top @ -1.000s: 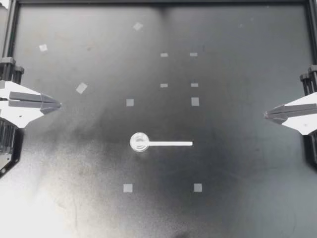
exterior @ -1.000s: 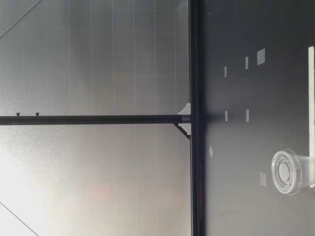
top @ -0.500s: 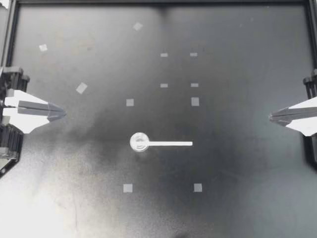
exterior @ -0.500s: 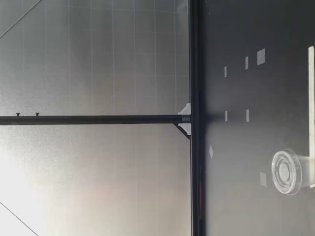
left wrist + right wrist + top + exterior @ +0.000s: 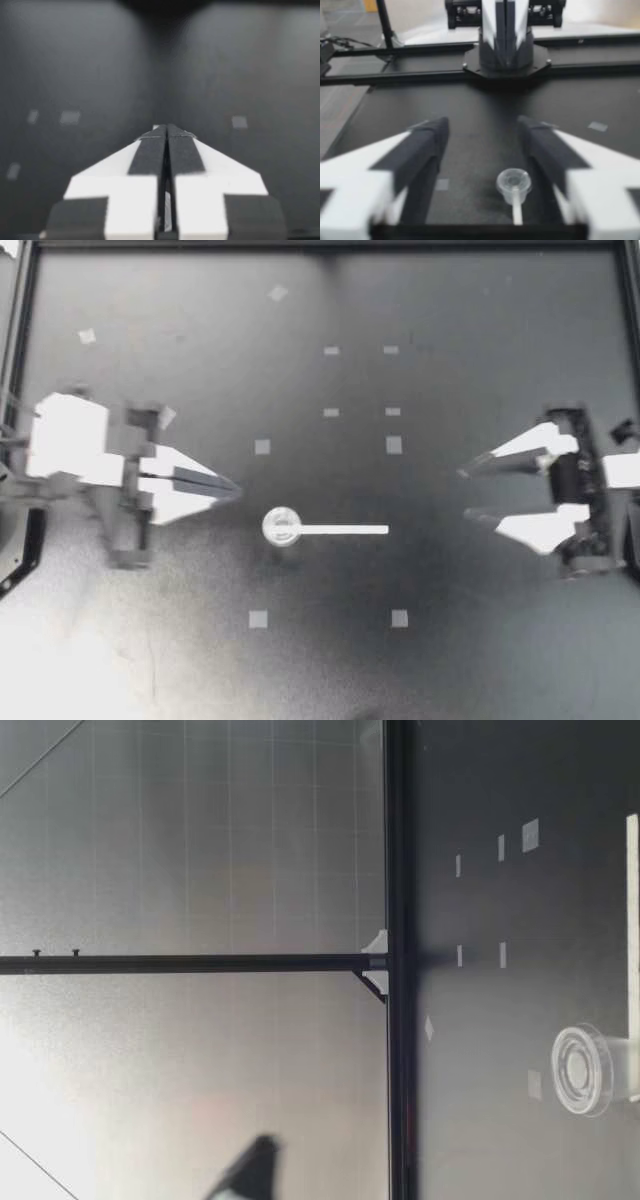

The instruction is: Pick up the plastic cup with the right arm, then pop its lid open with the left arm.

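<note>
Tabletop (image 5: pixel 520 660) first: matt black, boxed in by a black frame (image 5: pixel 320 244). A pale glare washes over its 7 o'clock corner, and small grey tape squares (image 5: pixel 258 619) are dotted across it. Just toward 6 o'clock of centre lies the clear plastic cup with a lid, on the surface. The round cup (image 5: pixel 282 527) is at the 9 o'clock end, and a separate white strip runs straight out from under it toward 3 o'clock.

From the 9 o'clock side reaches my left gripper (image 5: pixel 232 487), fingers pressed tight together, pad against pad. Its tip sits near the cup, at about the cup's 10 o'clock, and apart from it. Over at 3 o'clock, my right gripper (image 5: pixel 465 494) is spread wide. Both fingers point back toward 9 o'clock, clear of the strip's end.

On the right wrist camera, the cup stands on the table ahead, in line with the gap between the dark pads (image 5: pixel 427 150). It touches neither pad, and the strip points back at the gripper. Across the table my left gripper shows head-on, with the frame and a strip of grey floor (image 5: pixel 345 105) off to one side.

The left wrist camera shows closed fingers, with black surface and a few tape squares ahead.

From table height, the cup sits near that camera. Behind the table's far edge rises a pale panelled wall (image 5: pixel 200 840) with a faint grid. One black post (image 5: pixel 200 963) stands upright against it.
</note>
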Motion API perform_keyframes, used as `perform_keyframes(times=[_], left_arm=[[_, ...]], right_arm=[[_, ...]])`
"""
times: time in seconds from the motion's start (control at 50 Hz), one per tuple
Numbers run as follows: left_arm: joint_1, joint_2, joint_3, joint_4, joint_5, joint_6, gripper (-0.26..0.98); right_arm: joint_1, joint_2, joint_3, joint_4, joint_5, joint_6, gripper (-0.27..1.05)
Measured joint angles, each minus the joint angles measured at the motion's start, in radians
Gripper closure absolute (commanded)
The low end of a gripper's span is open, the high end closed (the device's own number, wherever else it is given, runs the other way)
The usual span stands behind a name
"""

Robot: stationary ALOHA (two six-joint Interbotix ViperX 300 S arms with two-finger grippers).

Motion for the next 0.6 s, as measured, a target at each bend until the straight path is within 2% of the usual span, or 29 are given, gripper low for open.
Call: perform_keyframes(times=[0.16, 0.32, 0.6], left_arm=[[0.000, 0.133, 0.000, 0.000, -0.064, -0.038, 0.76], [0.000, 0.233, -0.011, 0.000, -0.086, -0.041, 0.76], [0.000, 0.316, -0.012, 0.000, -0.087, -0.044, 0.76]], right_arm=[[0.000, 0.184, -0.009, 0.000, -0.138, 0.060, 0.12], [0.000, 0.402, -0.066, 0.000, -0.230, 0.098, 0.11], [0.000, 0.681, -0.196, 0.000, -0.241, 0.098, 0.11]])
